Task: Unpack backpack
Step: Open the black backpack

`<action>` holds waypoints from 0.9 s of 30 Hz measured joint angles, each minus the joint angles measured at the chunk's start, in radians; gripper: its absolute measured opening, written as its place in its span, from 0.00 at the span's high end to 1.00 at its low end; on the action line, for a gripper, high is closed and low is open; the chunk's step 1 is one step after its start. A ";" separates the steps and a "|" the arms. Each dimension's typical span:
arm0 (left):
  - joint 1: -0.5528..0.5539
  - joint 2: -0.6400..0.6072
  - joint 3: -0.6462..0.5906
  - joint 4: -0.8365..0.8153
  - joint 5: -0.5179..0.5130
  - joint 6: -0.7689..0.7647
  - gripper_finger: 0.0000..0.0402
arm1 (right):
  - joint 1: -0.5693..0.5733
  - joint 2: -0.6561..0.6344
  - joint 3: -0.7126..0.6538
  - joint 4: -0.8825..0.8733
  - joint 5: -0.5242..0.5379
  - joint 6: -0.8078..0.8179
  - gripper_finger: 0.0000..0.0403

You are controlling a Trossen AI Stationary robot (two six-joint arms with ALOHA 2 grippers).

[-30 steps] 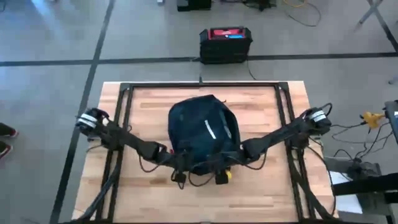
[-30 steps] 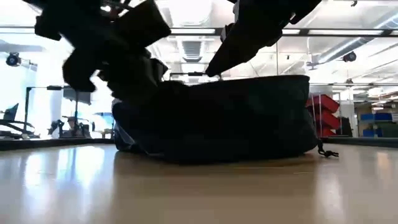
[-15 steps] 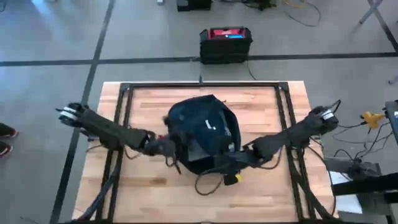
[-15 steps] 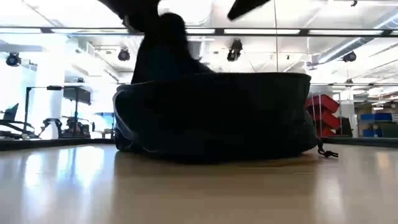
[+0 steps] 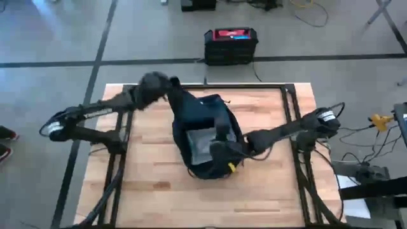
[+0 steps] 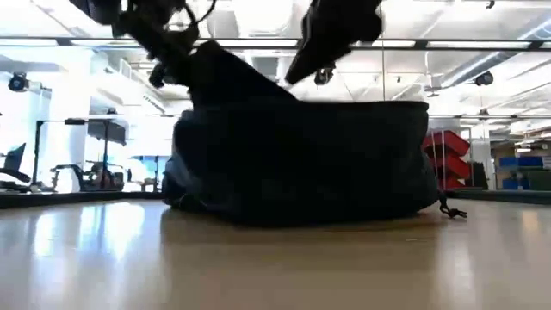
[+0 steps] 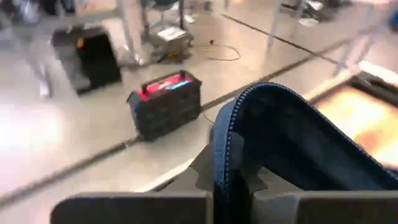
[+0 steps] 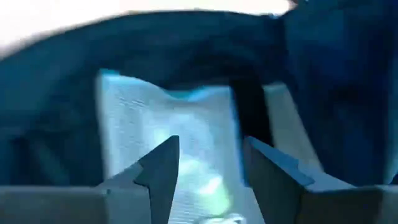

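Overhead view: we see the backpack (image 5: 206, 137) lying near the middle of the wooden tabletop (image 5: 152, 184), its flap drawn up and back toward the far left. We note the left pincer (image 5: 166, 84) clamped on the edge of that flap, above the tabletop's far edge. The right pincer (image 5: 219, 143) sits at the bag's opening, over the pale lining. A black box with red top (image 5: 231, 44) stands on the floor beyond the tabletop.

Low view: we see the backpack (image 6: 301, 159) as a dark mound, its flap raised at the left.

Left wrist view: the left pincer (image 7: 227, 180) is closed on the blue zippered flap edge.

Right wrist view: the right pincer (image 8: 208, 171) is partly spread, gripping nothing, before the lining.
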 joint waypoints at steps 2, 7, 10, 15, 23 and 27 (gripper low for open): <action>0.062 0.009 -0.017 -0.002 0.112 -0.028 1.00 | -0.051 -0.002 0.000 0.062 0.000 -0.025 0.59; 0.093 0.037 -0.085 -0.002 0.274 -0.043 1.00 | -0.190 -0.002 0.000 0.205 -0.110 -0.136 0.64; 0.087 0.042 -0.135 -0.002 0.292 -0.043 1.00 | -0.285 -0.001 -0.001 0.250 -0.221 -0.129 0.67; 0.077 0.037 -0.202 0.013 0.296 -0.043 1.00 | -0.420 -0.005 -0.004 0.269 -0.237 -0.132 0.74; 0.073 0.036 -0.270 0.148 0.337 -0.041 1.00 | -0.627 -0.002 0.002 0.302 -0.358 -0.103 0.86; 0.075 0.035 -0.293 0.220 0.311 -0.033 1.00 | -0.694 0.019 -0.010 0.319 -0.494 -0.053 0.91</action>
